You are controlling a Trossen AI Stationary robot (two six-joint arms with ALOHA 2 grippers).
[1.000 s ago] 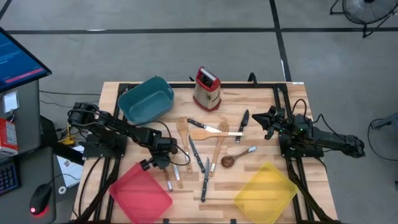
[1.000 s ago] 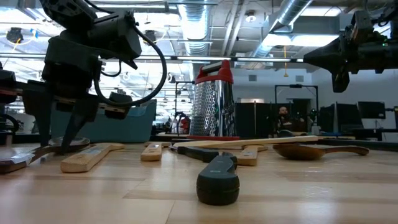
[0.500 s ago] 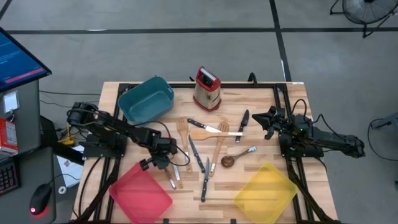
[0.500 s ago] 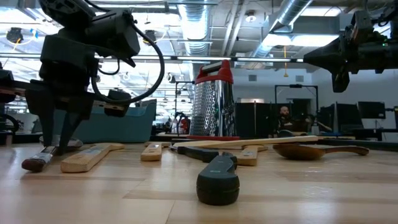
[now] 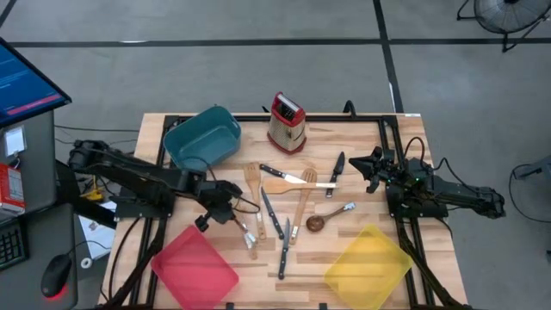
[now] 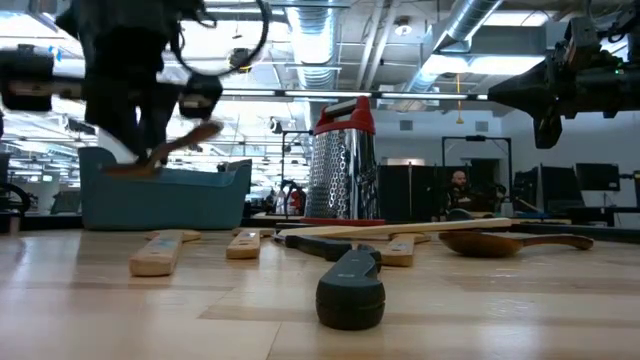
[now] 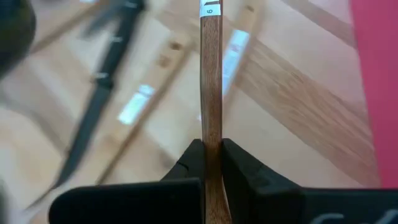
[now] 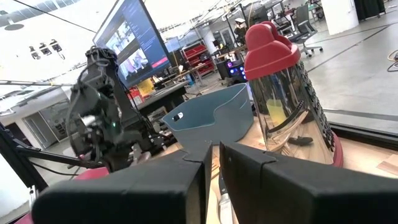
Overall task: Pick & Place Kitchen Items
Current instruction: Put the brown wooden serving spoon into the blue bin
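Note:
My left gripper hangs above the table's left half, between the teal bin and the red bin, shut on a brown wooden utensil. In the low view the utensil hangs tilted, well above the tabletop. The left wrist view shows its handle edge-on, with a small white label at the free end. Other kitchen items lie flat mid-table: knives, a light wooden spatula and a dark wooden spoon. My right gripper waits slightly open at the table's right side, above the table. My left gripper pinches the utensil's handle between its two fingers, which lie across the handle. It comes slanting down from the table's left. The labelled end sticks out past the fingers toward the near right. The utensil is lifted clear of the table and tilted.
A teal bin stands at the far left, a red bin at the near left, a yellow bin at the near right. A red-topped steel grater stands at the far middle. A black knife handle lies close to the near edge.
My left gripper has shut on the wooden utensil where it lay on the table, then risen and tipped toward level. The utensil has gone from lying flat to hanging tilted, clear of the table. A light wooden piece beside it has shifted slightly.

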